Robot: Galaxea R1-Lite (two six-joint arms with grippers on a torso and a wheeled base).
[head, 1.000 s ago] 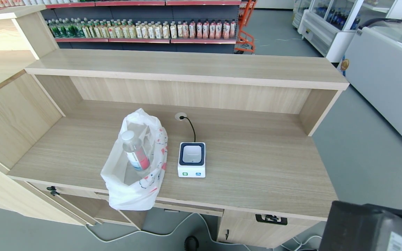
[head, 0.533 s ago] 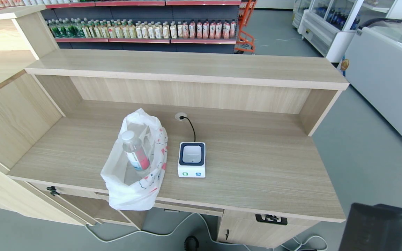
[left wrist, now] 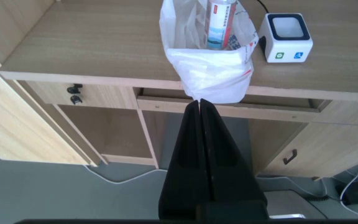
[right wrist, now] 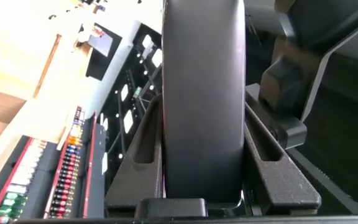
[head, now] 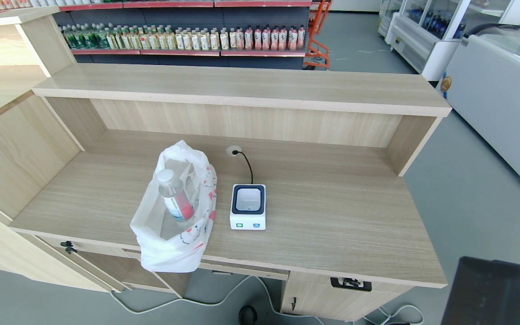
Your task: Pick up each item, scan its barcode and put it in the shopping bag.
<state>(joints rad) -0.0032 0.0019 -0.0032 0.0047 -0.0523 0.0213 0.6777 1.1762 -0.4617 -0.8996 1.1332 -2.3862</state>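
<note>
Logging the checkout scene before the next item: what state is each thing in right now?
White plastic shopping bag: mouth open, standing on wooden counter.
Clear bottle with red-blue label: capped, inside the bag.
White square barcode scanner: window up, cabled.
Left gripper: shut, empty.

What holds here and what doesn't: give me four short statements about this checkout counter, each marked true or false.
1. The bottle is inside the shopping bag. True.
2. The scanner sits on the bag's left. False: it sits on the bag's right.
3. The left hand holds the bottle. False: it is shut on nothing, off the counter.
4. The scanner's cable runs to a hole in the counter. True.
</note>
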